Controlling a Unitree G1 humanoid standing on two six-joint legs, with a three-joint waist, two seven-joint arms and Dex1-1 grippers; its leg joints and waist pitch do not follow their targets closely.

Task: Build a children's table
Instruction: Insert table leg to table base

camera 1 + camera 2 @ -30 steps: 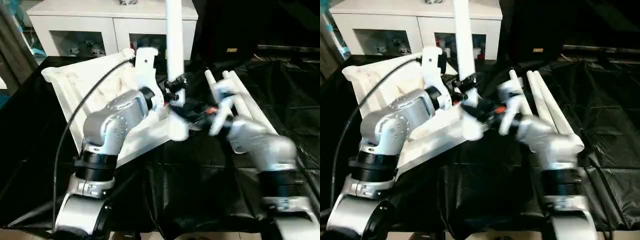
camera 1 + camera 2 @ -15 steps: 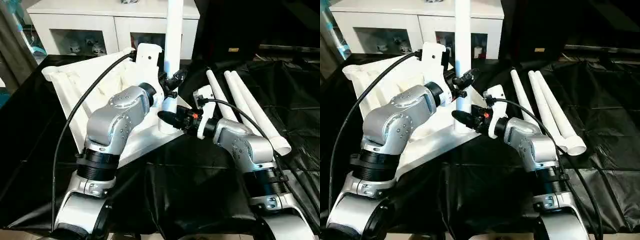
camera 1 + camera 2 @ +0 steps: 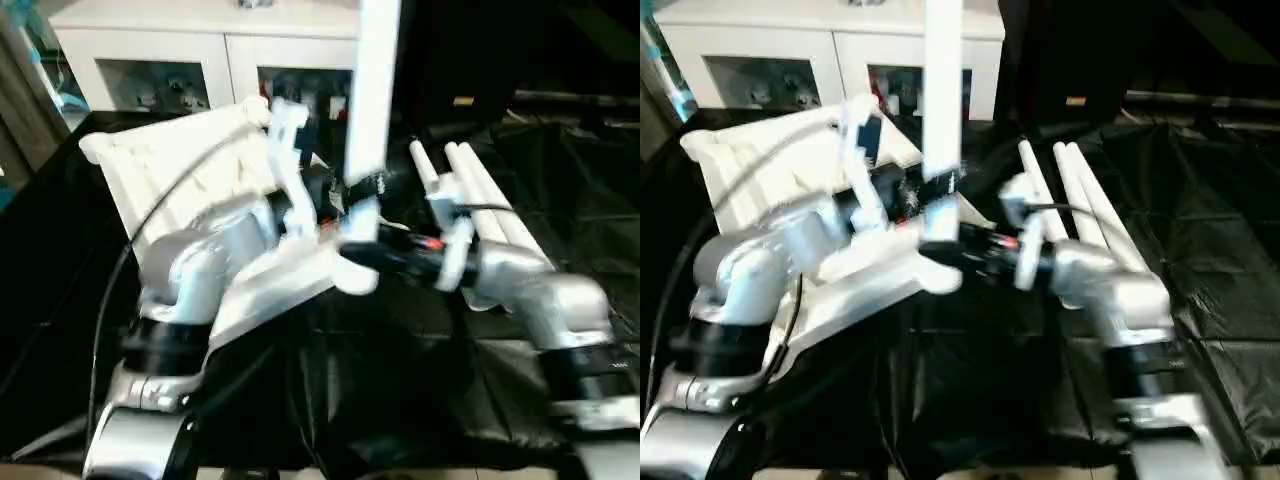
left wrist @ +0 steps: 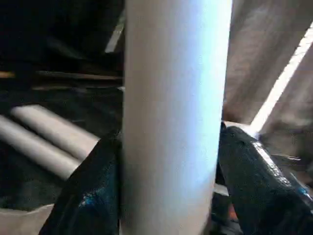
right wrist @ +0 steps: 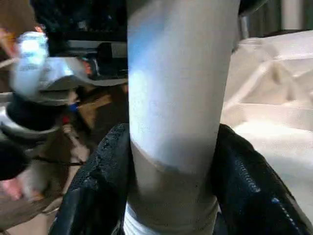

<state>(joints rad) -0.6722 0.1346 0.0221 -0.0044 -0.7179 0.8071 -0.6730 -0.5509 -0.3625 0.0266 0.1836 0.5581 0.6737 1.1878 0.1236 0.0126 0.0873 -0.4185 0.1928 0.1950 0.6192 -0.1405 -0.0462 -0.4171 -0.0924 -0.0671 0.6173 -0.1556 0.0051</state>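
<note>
White upright leg (image 4: 171, 122), clamped between both grippers' jaws, over tabletop (image 3: 180, 170)

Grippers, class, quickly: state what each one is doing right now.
Left gripper: closed on the upright leg.
Right gripper: closed on the same leg, lower down by the tabletop.

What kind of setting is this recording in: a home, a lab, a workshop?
Probably an indoor room set up for robot trials, home-like. A white cabinet with glass fronts holding small items stands behind a worktable draped in black sheeting. Flat-pack furniture parts lie on it: a tabletop and loose legs.
</note>
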